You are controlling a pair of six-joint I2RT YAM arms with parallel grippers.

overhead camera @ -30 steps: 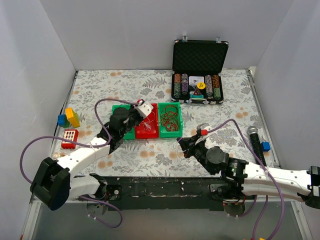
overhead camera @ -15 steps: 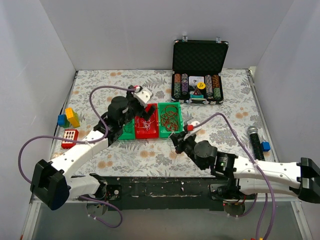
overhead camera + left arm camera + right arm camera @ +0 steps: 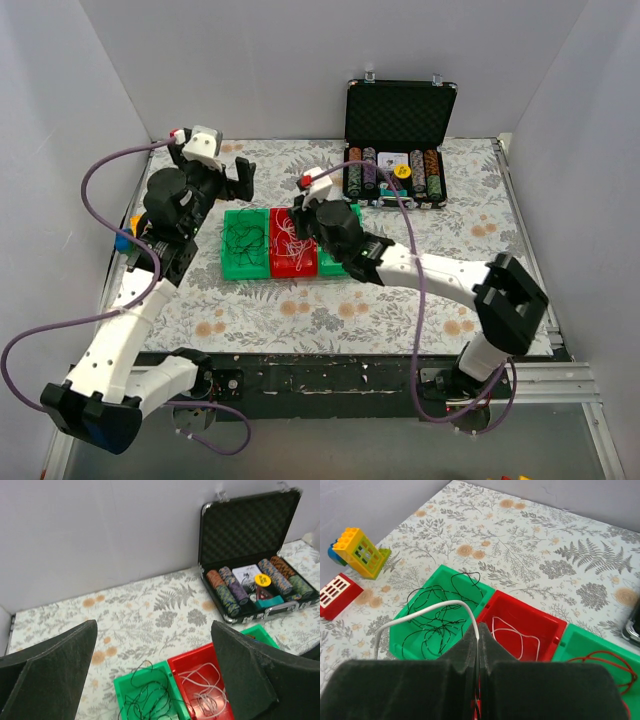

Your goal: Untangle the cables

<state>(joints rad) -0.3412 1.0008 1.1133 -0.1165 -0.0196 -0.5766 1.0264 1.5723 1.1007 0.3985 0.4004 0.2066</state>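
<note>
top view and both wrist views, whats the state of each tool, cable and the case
left tool, open, empty, aloft
right tool, shut on white cable
white cable, pinched, loop in the air
black cable, loose coils in left green bin
chip case, open, lid upright

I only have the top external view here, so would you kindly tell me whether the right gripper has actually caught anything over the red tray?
Observer: Yes. In the right wrist view the right gripper is shut on the white cable, with one strand pinched in it.
Operator: Thank you. Where does that strand run?
Observer: It arcs leftward in front of the left green tray, which holds the black cable. More white loops lie in the red tray.
Operator: And is the left gripper carrying anything?
Observer: No. The left wrist view shows the left gripper wide open and empty.
</note>
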